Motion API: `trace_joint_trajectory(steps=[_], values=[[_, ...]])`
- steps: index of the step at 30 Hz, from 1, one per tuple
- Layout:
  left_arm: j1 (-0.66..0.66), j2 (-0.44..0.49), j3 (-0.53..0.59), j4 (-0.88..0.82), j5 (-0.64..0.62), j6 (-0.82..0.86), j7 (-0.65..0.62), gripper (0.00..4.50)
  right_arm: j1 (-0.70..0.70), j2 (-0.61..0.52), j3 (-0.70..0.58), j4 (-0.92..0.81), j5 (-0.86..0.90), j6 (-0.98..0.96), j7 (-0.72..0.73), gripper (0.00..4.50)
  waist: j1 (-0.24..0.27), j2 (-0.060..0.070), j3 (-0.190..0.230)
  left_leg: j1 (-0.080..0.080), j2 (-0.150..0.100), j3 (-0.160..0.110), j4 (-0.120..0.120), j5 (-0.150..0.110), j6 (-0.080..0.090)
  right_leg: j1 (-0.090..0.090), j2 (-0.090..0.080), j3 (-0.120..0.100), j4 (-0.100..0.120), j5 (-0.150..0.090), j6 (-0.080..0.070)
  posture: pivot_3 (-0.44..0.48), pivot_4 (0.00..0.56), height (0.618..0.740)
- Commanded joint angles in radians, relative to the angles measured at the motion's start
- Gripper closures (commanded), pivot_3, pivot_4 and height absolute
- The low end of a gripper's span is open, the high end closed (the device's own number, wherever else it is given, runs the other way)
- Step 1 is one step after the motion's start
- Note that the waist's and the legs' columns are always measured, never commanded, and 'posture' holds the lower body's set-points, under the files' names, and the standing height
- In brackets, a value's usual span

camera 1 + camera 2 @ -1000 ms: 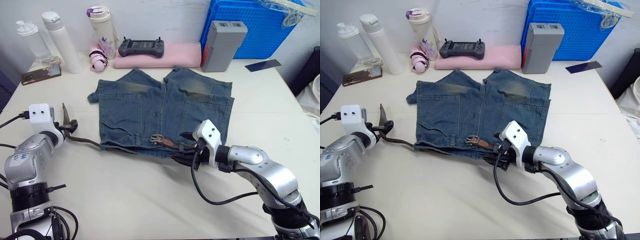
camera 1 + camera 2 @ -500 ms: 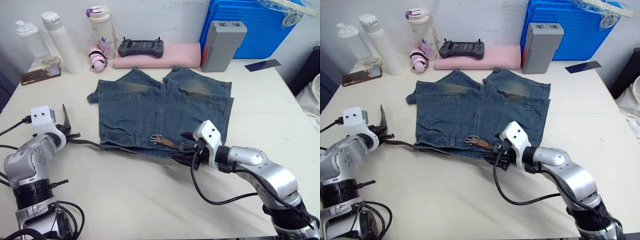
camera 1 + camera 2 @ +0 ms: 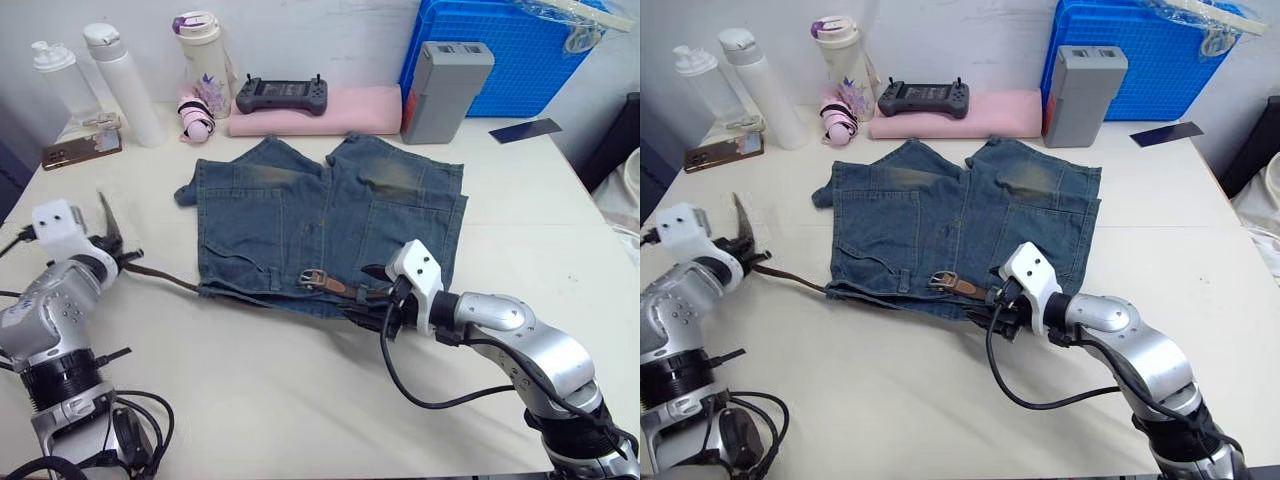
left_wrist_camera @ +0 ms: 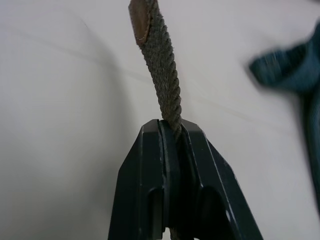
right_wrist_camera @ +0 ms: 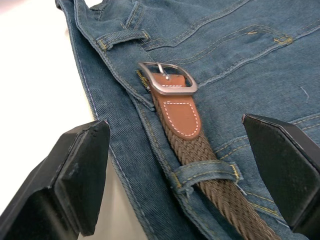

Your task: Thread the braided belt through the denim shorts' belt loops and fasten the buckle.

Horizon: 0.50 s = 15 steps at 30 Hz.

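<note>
The left gripper (image 4: 170, 132) has its jaws clamped on the free end of the long dark brown braided belt (image 3: 165, 280), whose tan leather tip rises just beyond them, while the right gripper (image 5: 175, 165) holds its jaws wide, straddling the small silver rectangular buckle (image 5: 167, 84) and a narrow blue denim belt loop (image 5: 205, 171) on the faded blue denim shorts (image 3: 330, 215) lying on the white surface (image 3: 300, 390). To pull well, I judge the left arm should draw the strap level along the waistband while the right steadies the buckle end. Compared with a second ago, the left gripper has turned a little and closed on the strap; the right gripper has stayed put.
</note>
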<state>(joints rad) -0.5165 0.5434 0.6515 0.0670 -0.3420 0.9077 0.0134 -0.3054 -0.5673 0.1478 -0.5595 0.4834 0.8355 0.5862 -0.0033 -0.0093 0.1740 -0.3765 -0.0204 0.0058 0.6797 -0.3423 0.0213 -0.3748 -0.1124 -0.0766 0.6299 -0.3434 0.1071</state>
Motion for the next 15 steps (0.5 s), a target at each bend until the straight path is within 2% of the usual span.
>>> trace_joint_trajectory(steps=[1, 4, 7, 11, 15], values=[[-0.016, 0.081, 0.055, 0.037, 0.012, -0.126, -0.018, 4.47, -0.007, 0.004, -0.012, -0.028, 0.005, 0.000, -0.005, 0.00, 0.000, 0.000, 0.000, 0.000, 0.000, 0.000, 0.000, 0.000, 0.000, 0.000, 0.000, 0.000, 0.000, 0.000, 0.000, 0.000, 0.150, 0.739], [-0.012, 0.118, 0.050, 0.044, 0.007, -0.207, -0.056, 4.47, -0.009, 0.006, -0.014, -0.024, 0.005, -0.001, -0.007, 0.00, 0.002, 0.000, 0.000, 0.000, 0.000, 0.000, 0.000, 0.000, 0.000, 0.000, 0.000, 0.000, 0.000, 0.000, 0.000, 0.000, 0.150, 0.739], [0.011, 0.149, -0.008, -0.003, 0.011, -0.304, -0.153, 4.47, -0.014, 0.013, -0.024, -0.015, 0.002, 0.000, -0.020, 0.00, 0.003, 0.000, 0.000, 0.000, 0.000, 0.000, 0.000, 0.000, 0.000, 0.000, 0.000, 0.000, 0.000, 0.000, 0.000, 0.000, 0.150, 0.739], [0.086, 0.193, -0.149, -0.120, 0.050, -0.510, -0.344, 4.47, -0.032, 0.026, -0.042, 0.006, -0.007, -0.012, -0.041, 0.00, 0.003, 0.000, 0.000, 0.000, -0.001, 0.000, 0.000, 0.000, 0.000, 0.000, -0.001, 0.000, 0.000, 0.000, 0.000, 0.000, 0.150, 0.739], [0.230, 0.283, -0.332, -0.213, 0.187, -0.827, -0.552, 4.47, -0.052, 0.024, -0.051, 0.024, -0.015, -0.034, -0.037, 0.00, -0.001, 0.001, 0.001, 0.000, 0.000, 0.000, -0.002, 0.000, 0.000, 0.000, -0.001, 0.000, -0.001, 0.000, 0.000, 0.000, 0.150, 0.739]])
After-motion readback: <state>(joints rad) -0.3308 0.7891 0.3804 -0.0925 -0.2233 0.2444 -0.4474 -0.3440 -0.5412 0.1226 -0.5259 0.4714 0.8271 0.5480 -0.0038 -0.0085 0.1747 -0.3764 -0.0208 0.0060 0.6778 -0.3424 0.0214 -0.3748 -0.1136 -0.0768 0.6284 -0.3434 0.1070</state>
